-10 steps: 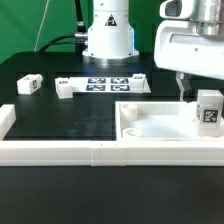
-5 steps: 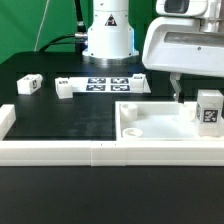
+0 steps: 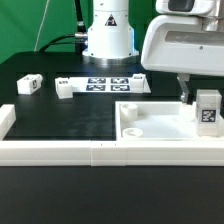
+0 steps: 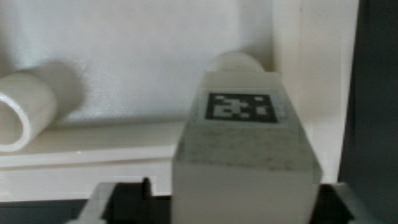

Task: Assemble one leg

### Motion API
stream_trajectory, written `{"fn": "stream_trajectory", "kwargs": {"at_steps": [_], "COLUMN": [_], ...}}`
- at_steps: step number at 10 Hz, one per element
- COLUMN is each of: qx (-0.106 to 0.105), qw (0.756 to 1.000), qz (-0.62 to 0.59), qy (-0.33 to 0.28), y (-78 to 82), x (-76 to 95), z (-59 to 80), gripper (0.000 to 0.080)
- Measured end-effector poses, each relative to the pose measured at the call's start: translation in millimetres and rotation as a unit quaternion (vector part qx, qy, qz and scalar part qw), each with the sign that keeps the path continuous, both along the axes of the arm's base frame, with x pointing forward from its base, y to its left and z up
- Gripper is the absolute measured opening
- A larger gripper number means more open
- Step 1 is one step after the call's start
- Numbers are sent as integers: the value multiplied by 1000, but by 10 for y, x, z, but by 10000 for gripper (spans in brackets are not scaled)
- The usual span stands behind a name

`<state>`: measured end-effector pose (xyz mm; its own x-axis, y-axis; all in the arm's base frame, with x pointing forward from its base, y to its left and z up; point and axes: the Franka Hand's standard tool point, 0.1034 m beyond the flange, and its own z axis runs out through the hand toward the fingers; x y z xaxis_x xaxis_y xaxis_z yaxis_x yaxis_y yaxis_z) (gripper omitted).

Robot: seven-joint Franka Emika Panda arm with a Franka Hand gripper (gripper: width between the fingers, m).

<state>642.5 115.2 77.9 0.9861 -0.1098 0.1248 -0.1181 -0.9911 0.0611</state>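
Hand (image 3: 187, 98) beside upright leg (image 3: 208, 110)

Robot lab: green backdrop (image 3: 30, 25), black table (image 3: 70, 115), marker board (image 3: 105, 84).

From my station the exterior view is evenly and brightly lit, seemingly from overhead; white plastic nearly washes out against the black table (image 3: 60, 115), and shadows are soft and short. It is low-resolution but steady. The wrist view is dimmer and greyish, grainy, with the leg (image 4: 246, 140) soft-focused up close; its edges blur.
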Motion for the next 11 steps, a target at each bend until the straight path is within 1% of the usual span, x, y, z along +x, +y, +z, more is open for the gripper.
{"fn": "stream_trajectory", "kwargs": {"at_steps": [1,3,4,6,8,9,10,11], "qx": [3,7,17,28,39,43,51,59], "qw": [1000,998,992,972,934,919,887,847], "qz": [-20,-55,-123,-232,-353,-392,-458,-528], "qy": [-1,-4,-8,-14,-22,-24,-28,-33], "y": [0,-1,7,42,38,28,14,1], "x": [-3,-3,-7,-36,-53,-57,-65,-79], "z": [-3,-3,-6,-21,-24,-25,-31,-34], "gripper": [290,290,290,290,290,291,291,291]}}
